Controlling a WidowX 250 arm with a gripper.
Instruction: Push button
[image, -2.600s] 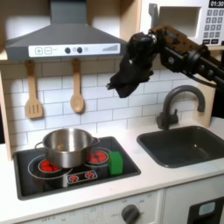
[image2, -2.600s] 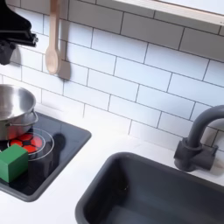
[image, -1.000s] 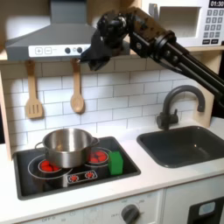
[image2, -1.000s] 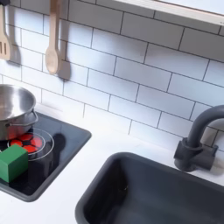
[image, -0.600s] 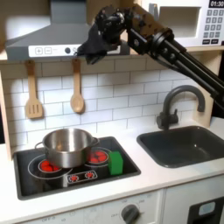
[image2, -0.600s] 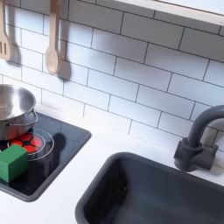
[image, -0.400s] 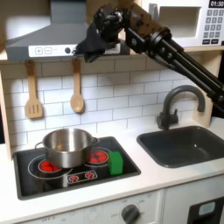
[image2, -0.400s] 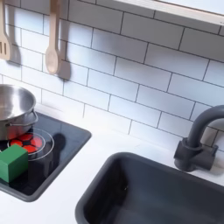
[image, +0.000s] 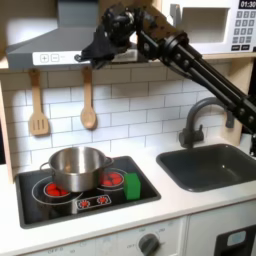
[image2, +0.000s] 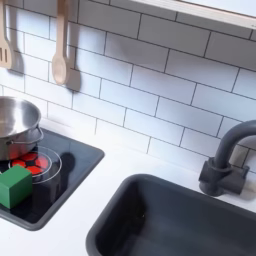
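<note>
Gripper (image: 88, 57), finger state unreadable, sits at the range hood's (image: 45, 42) front strip just right of the buttons (image: 58, 57); likely small, rigid, low-travel: press squarely with fingertip, no grasp.

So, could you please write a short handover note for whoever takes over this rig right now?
Gripper: raised at the range hood, tip by the hood's control buttons in the first exterior view; whether the jaws are open or shut cannot be told, and nothing seems held.
Things: steel pot on the stove, green block beside it, both untouched; wooden spoon hangs on the wall.
Done: arm brought up to the hood panel.
Left: contact with a button is not clear, so confirm the press, then retract.
</note>
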